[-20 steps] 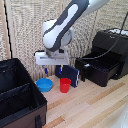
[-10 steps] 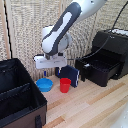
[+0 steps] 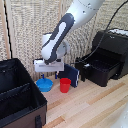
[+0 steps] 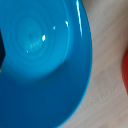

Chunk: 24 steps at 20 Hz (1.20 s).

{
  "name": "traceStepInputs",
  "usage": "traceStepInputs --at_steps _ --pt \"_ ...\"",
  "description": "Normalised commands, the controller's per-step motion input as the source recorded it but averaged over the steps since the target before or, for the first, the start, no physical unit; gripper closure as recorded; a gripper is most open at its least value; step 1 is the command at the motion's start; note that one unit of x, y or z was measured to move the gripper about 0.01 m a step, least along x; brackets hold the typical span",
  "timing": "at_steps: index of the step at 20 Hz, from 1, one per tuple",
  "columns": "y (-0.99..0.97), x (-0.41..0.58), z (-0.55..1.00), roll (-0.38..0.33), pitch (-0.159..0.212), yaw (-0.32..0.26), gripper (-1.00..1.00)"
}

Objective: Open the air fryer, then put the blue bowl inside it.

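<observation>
hovering low over the blue bowl, the gripper hangs straight down from the white arm, apparently lined up for a top-down pinch on the rim. the bowl sits on the wooden worktop toward the back edge, just beside the red cup, with a dark-blue flat panel leaning behind the cup. in the wrist view the blue bowl fills nearly everything, so the camera is very near it; a sliver of the red cup shows at the side. the jaws are wide open. the air fryer stands at the exterior view's right with its drawer pulled forward, probably ready to receive the bowl. a large black fabric case lies open at the exterior view's left, clear of the route between bowl and drawer.
</observation>
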Motion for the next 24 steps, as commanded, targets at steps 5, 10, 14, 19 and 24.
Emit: traceStepInputs --at_steps 5,10,14,19,24 --pt "0.00 0.075 -0.19 0.004 -0.113 -0.007 -1.00" --pt "0.00 -0.041 -0.21 0.000 -0.052 0.012 1.00" --pt "0.00 -0.074 -0.13 0.000 0.000 0.006 1.00" --pt "0.00 -0.001 -0.12 0.000 0.016 0.019 1.00" --pt "0.00 0.000 -0.10 -0.010 0.013 0.043 1.00"
